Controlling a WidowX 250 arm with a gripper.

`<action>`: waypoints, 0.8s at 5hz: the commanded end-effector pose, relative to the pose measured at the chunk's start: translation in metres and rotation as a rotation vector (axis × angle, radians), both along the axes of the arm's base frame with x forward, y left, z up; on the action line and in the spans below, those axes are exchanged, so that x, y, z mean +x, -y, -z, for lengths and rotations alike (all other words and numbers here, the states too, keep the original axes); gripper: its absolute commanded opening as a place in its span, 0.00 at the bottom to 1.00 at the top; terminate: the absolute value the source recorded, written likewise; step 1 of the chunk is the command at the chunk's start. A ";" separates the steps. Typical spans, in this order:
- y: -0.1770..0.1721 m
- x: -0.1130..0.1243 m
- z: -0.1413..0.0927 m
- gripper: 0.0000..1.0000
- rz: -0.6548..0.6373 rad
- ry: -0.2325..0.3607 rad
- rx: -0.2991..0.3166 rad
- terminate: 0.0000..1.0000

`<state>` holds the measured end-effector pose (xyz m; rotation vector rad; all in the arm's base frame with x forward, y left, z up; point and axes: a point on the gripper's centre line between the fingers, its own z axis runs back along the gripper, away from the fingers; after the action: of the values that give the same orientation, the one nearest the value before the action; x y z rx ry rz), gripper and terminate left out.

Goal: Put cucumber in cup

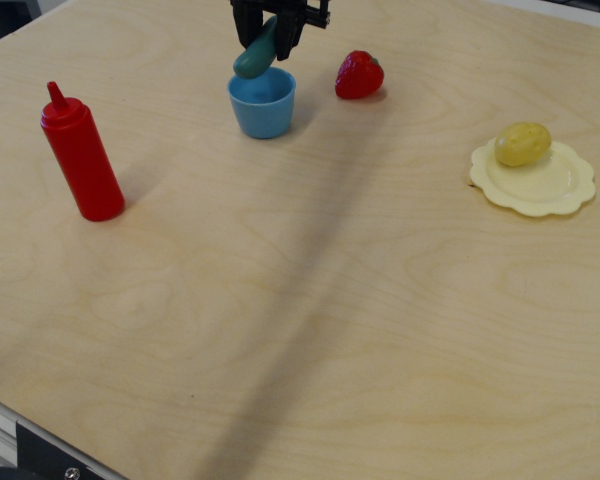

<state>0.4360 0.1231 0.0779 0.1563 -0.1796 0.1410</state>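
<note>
The light blue cup (262,104) stands upright near the table's far middle. My black gripper (273,32) is at the top edge of the view, just above and behind the cup. It is shut on the dark teal-green cucumber (254,56), which hangs tilted from the fingers, its lower end just above the cup's far rim. The upper part of the gripper is cut off by the frame.
A red strawberry (359,75) lies right of the cup. A tall red squeeze bottle (81,156) stands at the left. A yellow potato (523,144) sits on a pale yellow plate (564,189) at the right. The wooden table's front edge is at the lower left.
</note>
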 end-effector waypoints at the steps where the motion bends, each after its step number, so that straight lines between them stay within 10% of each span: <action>1: 0.005 -0.005 -0.017 1.00 -0.031 0.067 -0.014 0.00; 4: 0.010 -0.013 -0.031 1.00 -0.040 0.082 0.006 0.00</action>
<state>0.4265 0.1155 0.0618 0.1416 -0.1463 0.1927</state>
